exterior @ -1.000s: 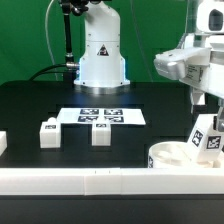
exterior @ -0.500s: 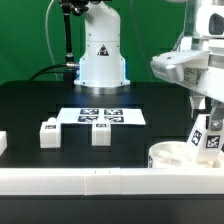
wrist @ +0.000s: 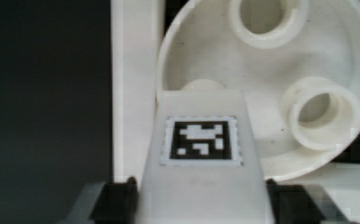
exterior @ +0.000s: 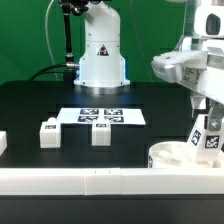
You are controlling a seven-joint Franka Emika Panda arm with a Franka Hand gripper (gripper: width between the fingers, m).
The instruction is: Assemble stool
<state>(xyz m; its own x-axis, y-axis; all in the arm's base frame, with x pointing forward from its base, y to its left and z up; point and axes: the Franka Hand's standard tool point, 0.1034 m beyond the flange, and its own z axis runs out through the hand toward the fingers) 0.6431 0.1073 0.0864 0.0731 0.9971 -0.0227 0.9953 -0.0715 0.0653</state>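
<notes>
The round white seat (exterior: pixel 168 157) lies at the exterior view's lower right, against the front rail. A white leg (exterior: pixel 208 134) with a black-and-white tag stands tilted on it, its foot on the disc. My gripper (exterior: pixel 208 116) comes down from above and is shut on that leg. In the wrist view the tagged leg (wrist: pixel 203 150) fills the gap between both dark fingers (wrist: pixel 115 200) and points at one of the seat's holes. Two loose legs (exterior: pixel 48 132) (exterior: pixel 99 132) lie on the black table.
The marker board (exterior: pixel 99 116) lies flat at mid-table, before the robot's white base (exterior: pixel 102 55). A long white rail (exterior: pixel 90 181) runs along the front edge, seen also beside the seat as the rail (wrist: pixel 138 70). Another white piece (exterior: pixel 3 143) sits at the exterior view's far left.
The jaws have closed onto the tagged leg. The arm and leg have barely shifted over the seat.
</notes>
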